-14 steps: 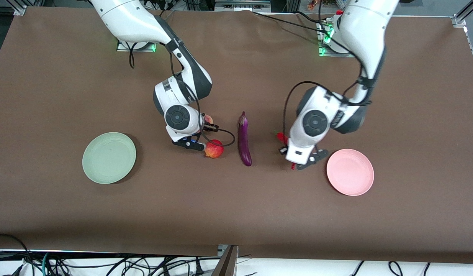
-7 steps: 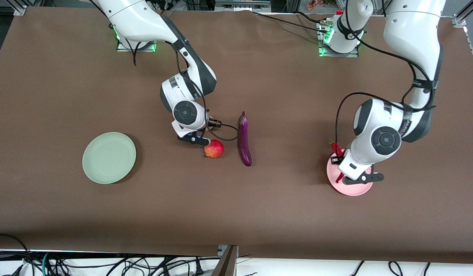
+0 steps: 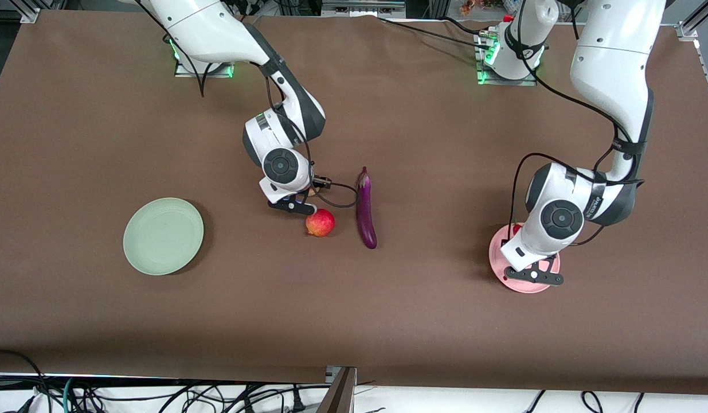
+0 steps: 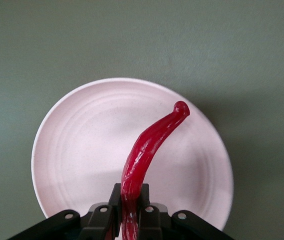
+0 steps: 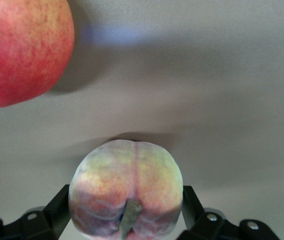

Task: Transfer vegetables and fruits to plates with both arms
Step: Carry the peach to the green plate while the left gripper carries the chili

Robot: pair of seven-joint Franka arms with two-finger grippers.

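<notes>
Bright, even overhead light; soft shadows; wrist views slightly hazy.

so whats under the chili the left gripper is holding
The pink plate lies directly under the red chili, which the left gripper holds above it. The chili's lower end is hidden between the fingers, and the bit of plate beneath the gripper is covered.

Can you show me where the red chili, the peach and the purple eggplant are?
red chili [image 4: 144,150]: left wrist view, middle of its curved body.
peach [image 5: 126,192]: right wrist view, its creased front.
purple eggplant [image 3: 365,209]: front view, mid-body.
</notes>
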